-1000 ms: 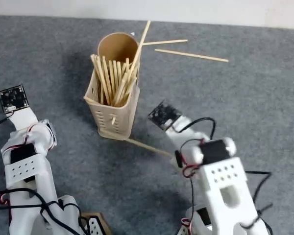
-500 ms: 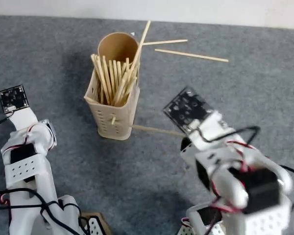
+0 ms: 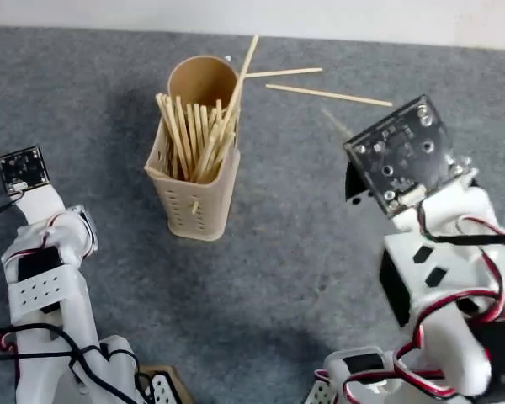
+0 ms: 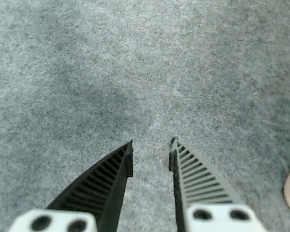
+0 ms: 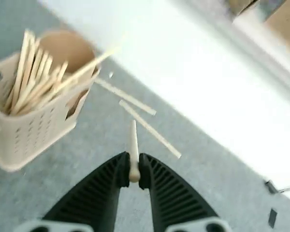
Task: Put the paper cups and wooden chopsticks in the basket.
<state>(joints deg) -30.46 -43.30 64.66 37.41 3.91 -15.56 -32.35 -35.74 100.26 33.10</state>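
The grey carpet point(image 3: 303, 252) gives wide free room between the 2 arms and on the near side of the basket point(image 3: 194, 198). Its far edge meets a white strip point(image 3: 320, 17) just behind the basket. The basket stands upright near that edge, closer to the left arm point(image 3: 42, 269) than to the right arm point(image 3: 438, 252).

In the high view the right arm's wrist board covers its own fingers, and the held chopstick point(image 5: 133, 140) is there only a faint blur. In the left wrist view a pale curve at the border is cut off, and I cannot tell what it is.

The right gripper point(image 5: 134, 176) is pinching 1 chopstick by its thick end. The stick continues straight in line with the fingers and points to the white strip. The left gripper point(image 4: 151, 154) has its 2 jaws a little apart with nothing between them, over bare carpet.

1 paper cup point(image 3: 202, 80) sits in the far end of the basket, mouth up. The bundle of chopsticks point(image 3: 198, 139) stands on end beside it, spread like a fan, and 1 long stick point(image 3: 246, 63) leans out over the rim. 2 loose chopsticks point(image 3: 328, 94) lie flat on the carpet beside the basket, near the far edge, with their long axis almost along this edge
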